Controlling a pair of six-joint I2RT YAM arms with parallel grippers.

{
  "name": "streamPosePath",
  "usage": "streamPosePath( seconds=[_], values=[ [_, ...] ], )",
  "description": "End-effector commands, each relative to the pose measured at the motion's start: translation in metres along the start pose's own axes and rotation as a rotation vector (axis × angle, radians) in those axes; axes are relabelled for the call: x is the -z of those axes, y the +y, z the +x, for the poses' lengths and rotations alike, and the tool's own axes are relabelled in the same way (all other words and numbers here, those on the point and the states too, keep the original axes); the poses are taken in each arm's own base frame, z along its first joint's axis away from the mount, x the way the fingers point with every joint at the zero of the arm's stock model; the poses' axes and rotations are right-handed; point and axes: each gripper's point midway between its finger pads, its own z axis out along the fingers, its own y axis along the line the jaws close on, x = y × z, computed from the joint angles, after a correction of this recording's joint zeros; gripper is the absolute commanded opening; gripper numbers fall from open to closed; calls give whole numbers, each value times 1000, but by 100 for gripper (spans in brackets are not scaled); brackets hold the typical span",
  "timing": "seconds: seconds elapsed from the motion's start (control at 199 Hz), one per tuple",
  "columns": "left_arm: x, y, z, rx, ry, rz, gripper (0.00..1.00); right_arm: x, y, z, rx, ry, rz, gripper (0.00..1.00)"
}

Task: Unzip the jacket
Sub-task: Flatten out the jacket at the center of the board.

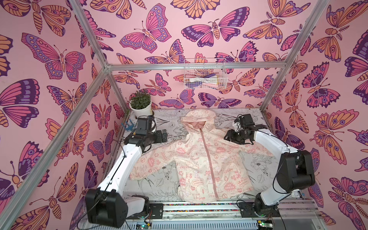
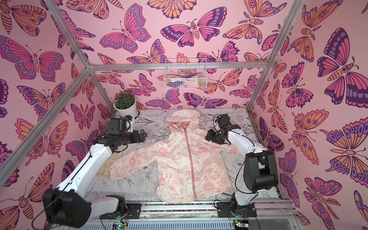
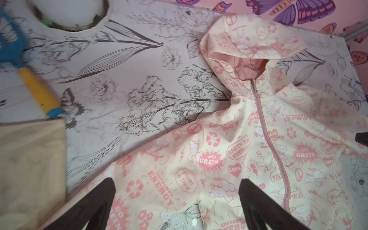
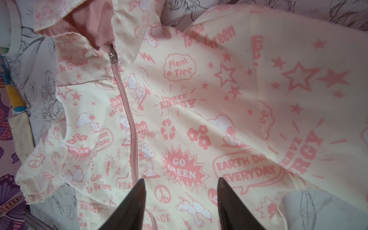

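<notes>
Top views: you see the cream-pink hooded child's jacket point(image 1: 191, 159) lying flat, front up, in the middle of the floral-printed desk point(image 1: 159, 185), hood toward the back wall.
Right wrist: your right pincer point(image 4: 181, 179) hovers spread over the chest, gripping nothing; the pink front zipper point(image 4: 131, 123) is closed up to the silver pull point(image 4: 112, 56) at the collar.
Left wrist: your left pincer point(image 3: 177, 180) is spread wide by the sleeve, empty.
</notes>
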Motion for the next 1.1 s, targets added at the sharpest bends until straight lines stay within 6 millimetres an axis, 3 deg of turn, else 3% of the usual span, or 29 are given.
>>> streamPosePath(
  seconds=[0.0, 0.241, 0.381, 0.507, 0.687, 0.833, 0.948, 1.098],
  values=[
    [-29, -25, 8, -75, 105, 49, 99, 3, -23, 10, -38, 33, 133, 58],
    [-91, -66, 45, -204, 320, 77, 98, -5, -47, 46, -105, 129, 182, 62],
    [-116, -59, 61, -196, 394, 23, 96, -12, -51, 56, -116, 157, 171, 61],
    [-135, -50, 70, -194, 448, -30, 87, -24, -52, 56, -119, 171, 158, 58],
    [-164, -26, 73, -142, 484, -129, 70, -51, -58, 36, -142, 166, 132, 52],
    [-185, -2, 69, -7, 498, -160, 32, -69, -53, 11, -146, 146, 87, 45],
    [-198, 16, 55, 50, 481, -176, 14, -80, -36, -14, -121, 130, 9, 44],
    [-208, 35, 15, 51, 394, -217, 2, -90, -24, -48, -85, 134, -12, 47]
  ],
)
